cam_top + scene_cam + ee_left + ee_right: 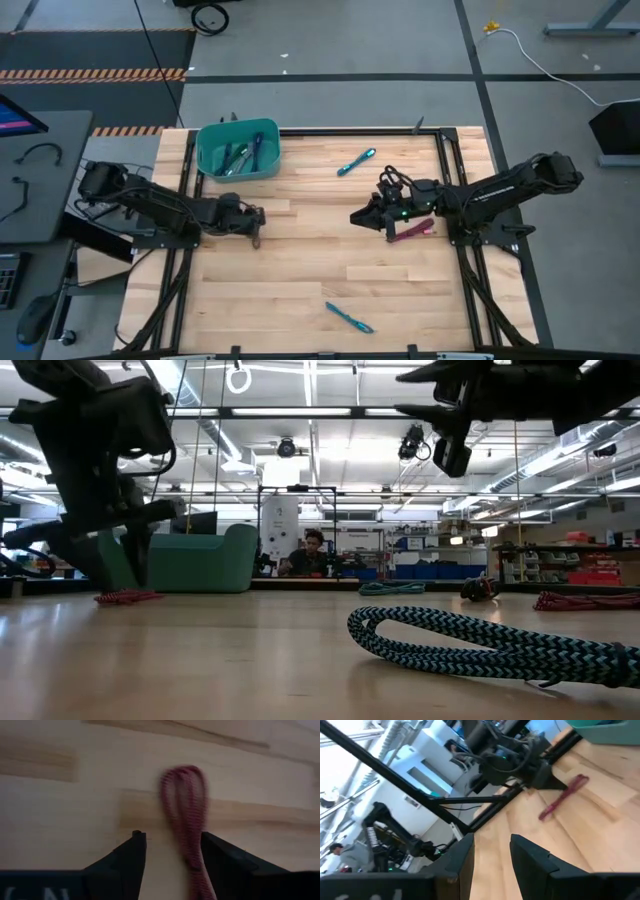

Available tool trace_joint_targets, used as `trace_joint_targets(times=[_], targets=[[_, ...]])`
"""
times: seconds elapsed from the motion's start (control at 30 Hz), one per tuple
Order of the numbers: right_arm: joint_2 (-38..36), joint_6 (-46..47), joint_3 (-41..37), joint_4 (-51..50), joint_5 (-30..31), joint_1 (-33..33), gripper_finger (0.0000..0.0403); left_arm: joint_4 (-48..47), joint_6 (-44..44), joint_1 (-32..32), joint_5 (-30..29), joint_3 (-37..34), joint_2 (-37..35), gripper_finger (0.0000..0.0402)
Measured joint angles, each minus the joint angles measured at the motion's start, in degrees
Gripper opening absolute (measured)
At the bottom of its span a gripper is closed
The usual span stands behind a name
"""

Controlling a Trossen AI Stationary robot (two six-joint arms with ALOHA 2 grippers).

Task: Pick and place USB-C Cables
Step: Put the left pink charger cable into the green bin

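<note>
My left gripper (256,236) (174,836) points down at the table, open, its fingers on either side of a maroon-red cable bundle (185,805) (125,597) (564,797) that lies flat on the wood. My right gripper (362,215) (492,840) hovers open and empty above the table's middle. Another maroon cable (411,232) lies under the right arm. A teal cable (356,162) lies toward the far edge, and a second teal one (348,318) (480,640) near the near edge. Several cables lie in the teal bin (203,140). My left gripper comes from above and has the maroon-red cable lengthwise between its open fingers. The cable runs close along the inner side of one finger (220,855). Whether it touches that finger, I cannot tell. The cable lies on the table.
The teal bin (190,565) stands at the far left of the table, just beyond the left arm. A dark bundle (391,180) sits by the right arm's wrist. Bare wood lies between the two grippers and toward the near edge. A person sits in the room beyond.
</note>
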Motion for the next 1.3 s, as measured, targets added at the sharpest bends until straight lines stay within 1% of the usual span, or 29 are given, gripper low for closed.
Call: trace_joint_targets(times=[0.07,0.2,0.3,0.37,0.43,0.57,0.7,0.77,0.83,0.9,1.0,1.13,1.23,1.3], targets=[[-0.15,-0.82,0.97,-0.80,0.08,-0.06,0.0128,3.54,2.72,0.29,0.41,-0.71,0.00,0.0199],[-0.25,-2.95,2.56,-5.75,1.78,-0.14,0.0121,5.68,3.86,0.29,-0.47,-1.37,0.87,0.0189],[-0.25,-3.41,3.44,-8.58,3.07,-0.15,0.0117,6.67,6.23,0.27,-1.23,-1.33,3.34,0.0173],[-0.23,-3.51,3.46,-8.74,3.29,-0.17,0.0115,9.30,9.17,0.26,-2.30,-1.06,5.84,0.0161],[-0.23,-3.80,3.46,-8.86,3.29,-0.15,0.0114,9.90,11.53,0.25,-2.74,-0.30,8.05,0.0148],[-1.27,-3.53,3.48,-9.21,3.29,-0.15,0.0110,7.89,16.46,0.25,-2.69,2.27,10.60,0.0104],[-3.90,-3.05,3.48,-10.40,4.72,-0.15,0.0098,6.94,22.70,0.31,-0.81,4.84,11.05,0.0025],[-5.93,-3.30,3.55,-12.19,5.51,-0.16,0.0090,6.66,25.17,0.28,0.99,6.31,10.88,0.0018],[-7.99,-3.48,4.66,-16.09,6.12,-0.15,0.0081,6.54,26.65,0.18,2.27,8.62,9.92,0.0020],[-10.01,-5.00,7.09,-22.37,6.37,-0.15,0.0072,6.45,28.80,0.07,2.77,11.66,8.70,0.0019],[-12.40,-9.19,12.40,-34.17,7.64,-0.06,0.0058,4.50,33.08,-0.41,2.29,17.57,6.68,0.0019],[-13.45,-15.20,20.72,-48.52,10.91,-0.06,0.0041,-1.84,37.19,0.47,0.96,26.81,3.87,0.0019],[-13.62,-19.45,26.34,-55.27,14.21,-0.06,0.0033,-7.01,42.55,2.36,-2.53,34.12,2.17,0.0019],[-13.61,-22.20,28.85,-56.92,16.07,-0.10,0.0031,-10.15,47.17,4.23,-6.32,38.20,1.36,0.0019]])
